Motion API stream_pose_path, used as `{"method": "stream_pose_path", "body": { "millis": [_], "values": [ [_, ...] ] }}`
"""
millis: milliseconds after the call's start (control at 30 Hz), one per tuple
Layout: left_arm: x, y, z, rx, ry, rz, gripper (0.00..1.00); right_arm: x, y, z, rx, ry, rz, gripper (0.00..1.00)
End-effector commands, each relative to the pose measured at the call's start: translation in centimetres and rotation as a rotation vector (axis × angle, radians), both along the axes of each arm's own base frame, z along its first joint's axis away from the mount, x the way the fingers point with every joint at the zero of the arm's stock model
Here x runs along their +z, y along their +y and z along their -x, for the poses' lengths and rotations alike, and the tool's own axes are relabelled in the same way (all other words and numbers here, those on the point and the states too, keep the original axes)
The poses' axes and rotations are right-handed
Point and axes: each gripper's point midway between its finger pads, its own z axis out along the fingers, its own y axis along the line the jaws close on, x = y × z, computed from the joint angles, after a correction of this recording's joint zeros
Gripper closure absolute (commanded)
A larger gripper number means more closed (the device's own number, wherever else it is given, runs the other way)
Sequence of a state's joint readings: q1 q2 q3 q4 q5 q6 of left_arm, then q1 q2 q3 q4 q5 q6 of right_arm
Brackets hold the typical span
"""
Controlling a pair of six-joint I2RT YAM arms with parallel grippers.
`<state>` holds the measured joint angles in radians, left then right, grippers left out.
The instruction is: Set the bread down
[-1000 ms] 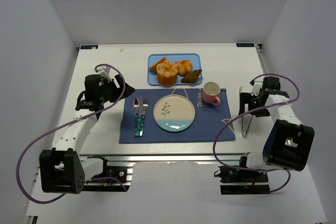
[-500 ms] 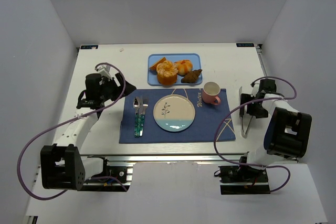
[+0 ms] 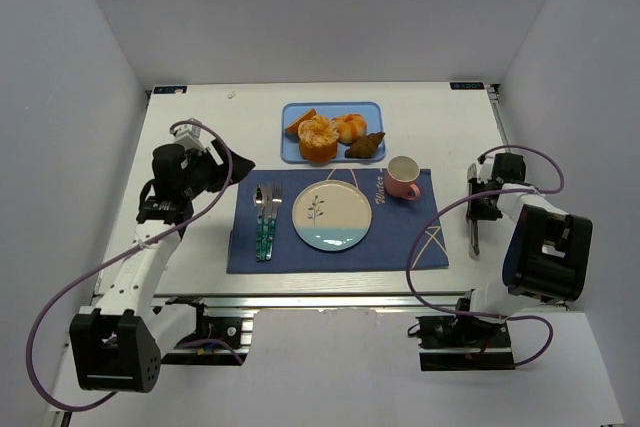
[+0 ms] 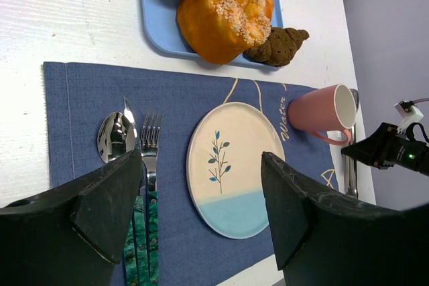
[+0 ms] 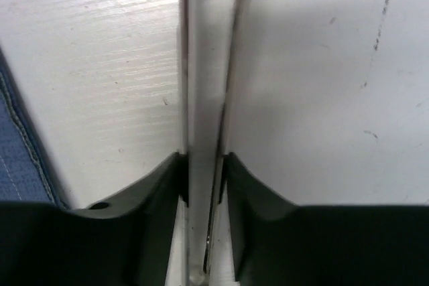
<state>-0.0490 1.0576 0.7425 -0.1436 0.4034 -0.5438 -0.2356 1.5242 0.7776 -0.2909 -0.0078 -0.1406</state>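
The bread (image 3: pixel 366 145) is a small dark brown croissant at the right end of the blue tray (image 3: pixel 376 111), beside a big golden bun (image 3: pixel 318 139). In the left wrist view the bread (image 4: pixel 278 45) lies behind that bun (image 4: pixel 221 15). My left gripper (image 3: pixel 235 169) hovers open and empty left of the placemat, its jaws (image 4: pixel 201 159) framing the plate (image 4: pixel 234 169). My right gripper (image 3: pixel 480 202) is down on the table right of the mat, shut (image 5: pixel 203 159) on metal tongs (image 5: pixel 204 65), squeezing both arms together.
A navy placemat (image 3: pixel 400 242) carries the plate (image 3: pixel 331 215), a spoon and fork (image 3: pixel 266 217) and a pink cup (image 3: pixel 404 177). The tongs (image 3: pixel 474 237) lie along the mat's right edge. An orange wedge (image 3: pixel 300 123) and another bun (image 3: pixel 350 126) share the tray.
My right gripper has closed on the tongs, pressing their spread arms into one narrow strip. The left arm has risen a little.
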Motion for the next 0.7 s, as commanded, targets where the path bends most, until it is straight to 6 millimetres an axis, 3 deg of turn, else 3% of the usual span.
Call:
{"method": "stream_pose_path", "body": {
  "millis": [0, 33, 133, 233, 300, 400, 533, 667],
  "values": [
    [0.6, 0.2, 0.9, 0.014, -0.017, 0.003, 0.18, -1.3, 0.5, 1.7, 0.026, 0.054, -0.021, 0.70],
    [0.8, 0.1, 1.1, 0.016, -0.019, 0.006, 0.18, -0.7, 0.4, 1.2, 0.041, 0.033, -0.012, 0.80],
    [1.4, 0.2, 1.6, 0.022, -0.034, 0.014, 0.18, 1.7, 0.3, -0.5, 0.081, -0.039, -0.002, 0.96],
    [1.9, 0.3, 2.1, 0.028, -0.048, 0.019, 0.18, 6.6, 0.5, -3.6, 0.146, -0.191, 0.001, 1.00],
    [2.4, 0.2, 2.4, 0.027, -0.062, 0.022, 0.18, 10.8, 1.5, -5.6, 0.229, -0.313, -0.016, 0.97],
    [2.6, 0.2, 2.8, 0.027, -0.070, 0.029, 0.18, 14.8, 2.6, -7.1, 0.297, -0.430, -0.038, 0.87],
    [3.1, 0.1, 3.1, 0.026, -0.083, 0.039, 0.18, 17.1, 3.7, -7.8, 0.318, -0.476, -0.096, 0.74],
    [3.7, 0.3, 3.4, 0.032, -0.096, 0.037, 0.18, 18.8, 4.6, -8.2, 0.341, -0.501, -0.148, 0.67]
  ]
}}
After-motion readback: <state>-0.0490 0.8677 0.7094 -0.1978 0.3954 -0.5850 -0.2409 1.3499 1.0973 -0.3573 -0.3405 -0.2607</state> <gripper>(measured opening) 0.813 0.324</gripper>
